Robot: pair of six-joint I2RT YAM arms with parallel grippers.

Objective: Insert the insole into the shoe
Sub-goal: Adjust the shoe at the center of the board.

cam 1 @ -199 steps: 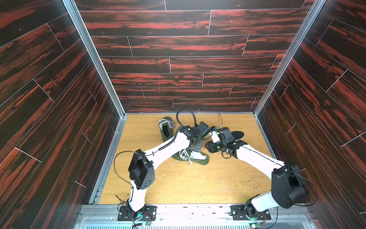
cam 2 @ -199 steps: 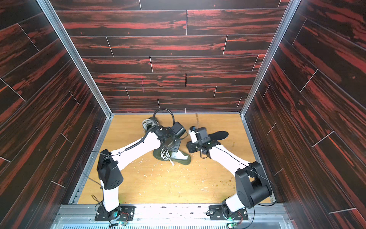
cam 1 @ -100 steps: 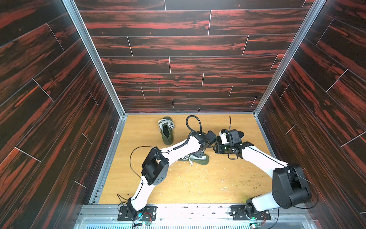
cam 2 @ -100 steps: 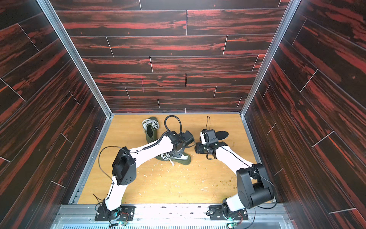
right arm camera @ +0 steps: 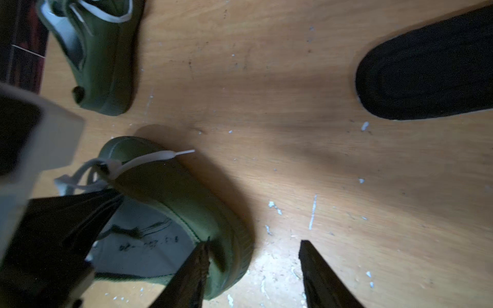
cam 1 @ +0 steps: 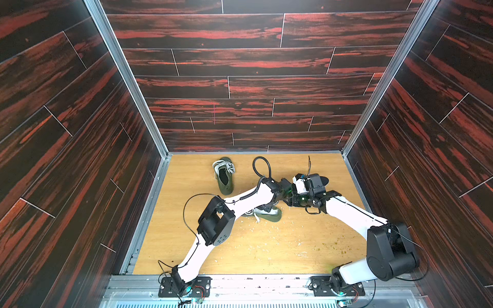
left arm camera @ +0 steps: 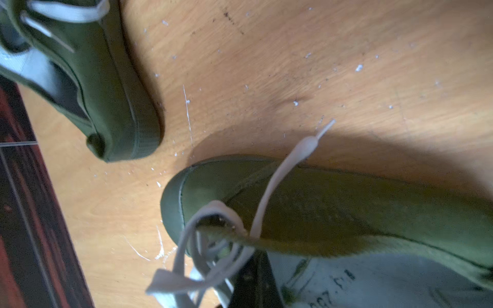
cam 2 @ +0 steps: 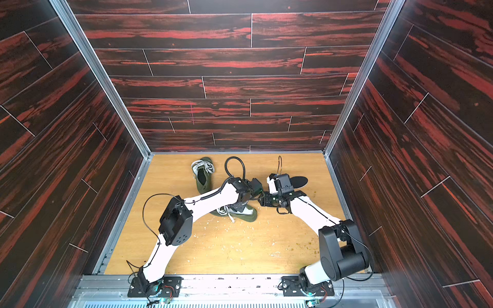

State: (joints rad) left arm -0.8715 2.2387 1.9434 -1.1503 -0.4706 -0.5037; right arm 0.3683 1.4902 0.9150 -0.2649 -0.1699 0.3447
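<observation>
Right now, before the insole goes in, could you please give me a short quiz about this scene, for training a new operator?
1. True or false: the black insole already lies inside a shoe.
2. How many green shoes are on the table? A one; B two; C three.
3. Fill in: the open fingers by the heel of the nearer shoe belong to the ___ arm.
Key: 1 false; 2 B; 3 right.
</observation>
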